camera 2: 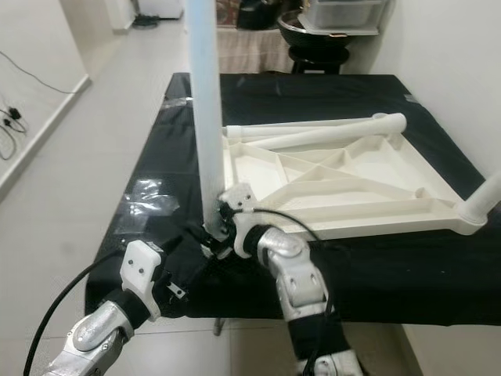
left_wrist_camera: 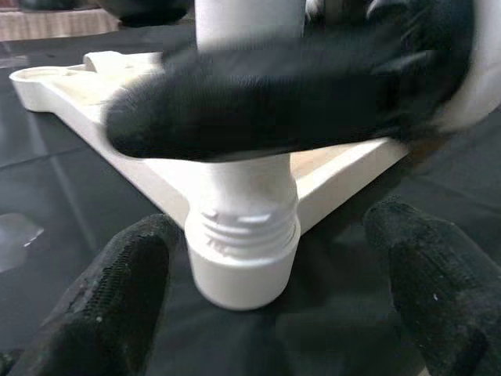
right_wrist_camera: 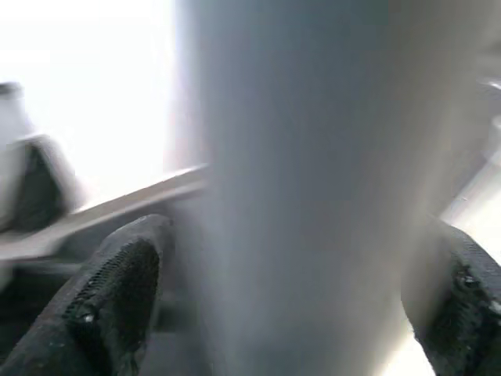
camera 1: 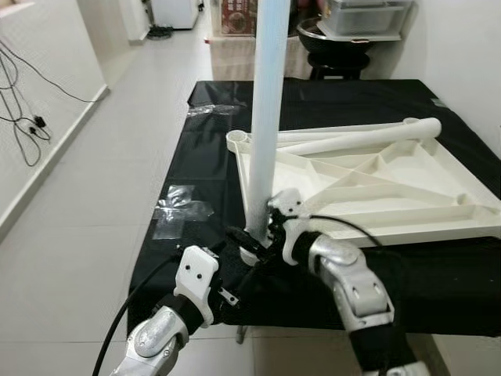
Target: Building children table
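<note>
A: What carries everything here?

B: A counter draped in black cloth, standing on a pale tiled floor.

A: And what lies directly on it?

B: A white tabletop, turned underside up so its ribs show, spreads from just beyond the jaws out to their right. One corner socket sits right at the jaws, with a white leg standing upright in it.

A: Anything else?

B: One loose white leg lies on the tabletop's far edge. To the left of the jaws, clear plastic wrapping lies flat on the cloth, and another crumpled piece rests farther away.
</note>
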Tool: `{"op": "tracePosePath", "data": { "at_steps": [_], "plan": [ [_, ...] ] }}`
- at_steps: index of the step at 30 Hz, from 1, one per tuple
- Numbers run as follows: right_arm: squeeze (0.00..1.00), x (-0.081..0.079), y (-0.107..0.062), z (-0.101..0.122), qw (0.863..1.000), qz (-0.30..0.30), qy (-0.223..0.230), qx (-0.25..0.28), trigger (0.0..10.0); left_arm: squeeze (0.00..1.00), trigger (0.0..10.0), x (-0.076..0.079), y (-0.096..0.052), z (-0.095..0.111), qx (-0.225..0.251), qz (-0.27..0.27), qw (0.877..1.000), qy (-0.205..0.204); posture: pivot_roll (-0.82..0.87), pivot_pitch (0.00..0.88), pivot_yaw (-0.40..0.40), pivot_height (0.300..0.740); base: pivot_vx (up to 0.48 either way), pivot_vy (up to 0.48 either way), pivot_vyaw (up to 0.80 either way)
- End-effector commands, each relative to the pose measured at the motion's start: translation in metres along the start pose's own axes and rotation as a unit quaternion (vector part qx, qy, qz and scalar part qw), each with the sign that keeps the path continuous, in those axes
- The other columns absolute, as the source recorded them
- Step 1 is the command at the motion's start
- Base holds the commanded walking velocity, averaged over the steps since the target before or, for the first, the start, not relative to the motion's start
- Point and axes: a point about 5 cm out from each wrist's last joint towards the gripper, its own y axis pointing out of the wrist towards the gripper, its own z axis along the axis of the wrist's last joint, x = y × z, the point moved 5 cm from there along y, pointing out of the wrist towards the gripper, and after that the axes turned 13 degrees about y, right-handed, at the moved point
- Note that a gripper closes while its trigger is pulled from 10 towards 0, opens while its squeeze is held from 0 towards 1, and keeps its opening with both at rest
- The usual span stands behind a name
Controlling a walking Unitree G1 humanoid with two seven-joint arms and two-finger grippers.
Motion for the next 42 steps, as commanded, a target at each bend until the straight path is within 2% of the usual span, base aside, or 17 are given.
{"op": "tracePosePath", "data": {
  "at_steps": [1, 4, 10, 11, 13, 14, 21, 28, 30, 31, 32, 33, 34, 36, 38, 39, 42],
  "plan": [
    [0.0, -0.009, -0.002, -0.002, 0.996, 0.082, -0.021, -0.028, 10.0, 0.0, 10.0, 0.001, -0.001, -0.008, -0.012, -0.001, 1.0, -0.005, 0.06, 0.146, -0.024, 0.74, 0.0, 0.0, 0.0],
    [0.0, -0.008, -0.006, 0.004, 0.989, 0.135, -0.043, -0.046, 10.0, 0.0, 10.0, 0.001, -0.002, -0.009, -0.013, 0.0, 1.0, -0.005, 0.07, 0.146, -0.028, 0.74, 0.0, 0.0, 0.0],
    [0.0, 0.006, 0.0, 0.022, 0.986, 0.163, -0.004, -0.019, 10.0, 0.0, 10.0, 0.0, -0.003, -0.009, -0.014, 0.004, 1.0, -0.006, 0.09, 0.15, -0.031, 0.74, 0.0, 0.0, 0.0],
    [0.0, 0.005, 0.0, 0.023, 0.985, 0.174, 0.004, -0.018, 3.5, 0.0, 10.0, 0.0, -0.004, -0.009, -0.014, 0.003, 1.0, -0.007, 0.09, 0.152, -0.033, 0.74, 0.0, 0.0, 0.0],
    [0.0, 0.004, -0.001, 0.023, 0.983, 0.184, 0.009, -0.018, 3.5, 0.0, 10.0, 0.0, -0.004, -0.009, -0.014, 0.003, 1.0, -0.007, 0.09, 0.152, -0.033, 0.74, 0.0, 0.0, 0.0],
    [0.0, 0.003, -0.003, 0.023, 0.98, 0.197, 0.015, -0.02, 0.0, 0.0, 10.0, 0.0, -0.004, -0.009, -0.014, 0.003, 1.0, -0.008, 0.09, 0.155, -0.032, 0.74, 0.0, 0.0, 0.0],
    [0.0, 0.009, -0.008, 0.022, 0.979, 0.201, 0.017, -0.02, 0.0, 0.0, 10.0, 0.004, -0.005, -0.009, -0.014, -0.001, 1.0, -0.01, 0.09, 0.163, -0.03, 0.74, 0.0, 0.0, 0.0],
    [0.0, 0.028, -0.014, 0.02, 0.995, 0.103, 0.007, 0.009, 0.0, 0.0, 10.0, 0.005, -0.004, -0.007, -0.012, -0.002, 1.0, -0.012, 0.08, 0.176, -0.032, 0.74, 0.0, 0.0, 0.0],
    [0.0, 0.033, -0.017, 0.017, 0.998, 0.05, 0.01, 0.021, 0.0, 0.0, 10.0, 0.004, -0.003, -0.007, -0.012, -0.002, 1.0, -0.013, 0.07, 0.182, -0.03, 0.74, 0.0, 0.0, 0.0],
    [0.0, 0.037, -0.019, 0.009, 0.999, -0.024, 0.02, 0.035, 0.0, 0.0, 10.0, 0.004, -0.003, -0.006, -0.011, -0.003, 1.0, -0.013, 0.06, 0.185, -0.03, 0.74, 0.0, 0.0, 0.0],
    [0.0, 0.044, -0.023, -0.005, 0.988, -0.147, 0.008, 0.043, 0.0, 0.0, 10.0, 0.003, -0.004, -0.006, -0.011, -0.003, 1.0, -0.013, 0.04, 0.191, -0.024, 0.74, 0.0, 0.0, 0.0],
    [0.0, 0.044, -0.023, -0.005, 0.988, -0.147, 0.008, 0.043, 0.0, 0.0, 10.0, 0.003, -0.004, -0.006, -0.011, -0.003, 1.0, -0.013, 0.04, 0.191, -0.024, 0.74, 0.0, 0.0, 0.0],
    [0.0, 0.048, -0.03, -0.012, 0.972, -0.23, -0.004, 0.049, 0.0, 0.0, 10.0, 0.002, -0.004, -0.006, -0.01, -0.003, 1.0, -0.013, 0.04, 0.191, -0.024, 0.74, 0.0, 0.0, 0.0],
    [0.0, 0.012, -0.022, -0.041, 0.973, -0.231, -0.019, 0.014, 0.0, 0.0, 10.0, 0.0, -0.003, -0.005, -0.009, -0.005, 1.0, -0.013, 0.04, 0.191, -0.024, 0.74, 0.0, 0.0, 0.0],
    [0.0, 0.012, -0.022, -0.041, 0.973, -0.231, -0.019, 0.014, 0.0, 0.0, 10.0, 0.0, -0.003, -0.005, -0.009, -0.005, 1.0, -0.013, 0.04, 0.191, -0.024, 0.74, 0.0, 0.0, 0.0],
    [0.0, 0.0, -0.016, -0.048, 0.978, -0.208, -0.02, -0.002, 0.0, 0.0, 10.0, 0.0, -0.002, -0.005, -0.008, -0.006, 1.0, -0.012, 0.04, 0.191, -0.024, 0.74, 0.0, 0.0, 0.0],
    [0.0, 0.003, -0.015, -0.047, 0.976, -0.218, -0.006, 0.005, 0.0, 0.0, 10.0, -0.001, -0.002, -0.005, -0.008, -0.005, 1.0, -0.011, 0.04, 0.182, -0.011, 0.74, 0.0, 0.0, 0.0]
  ]
}}
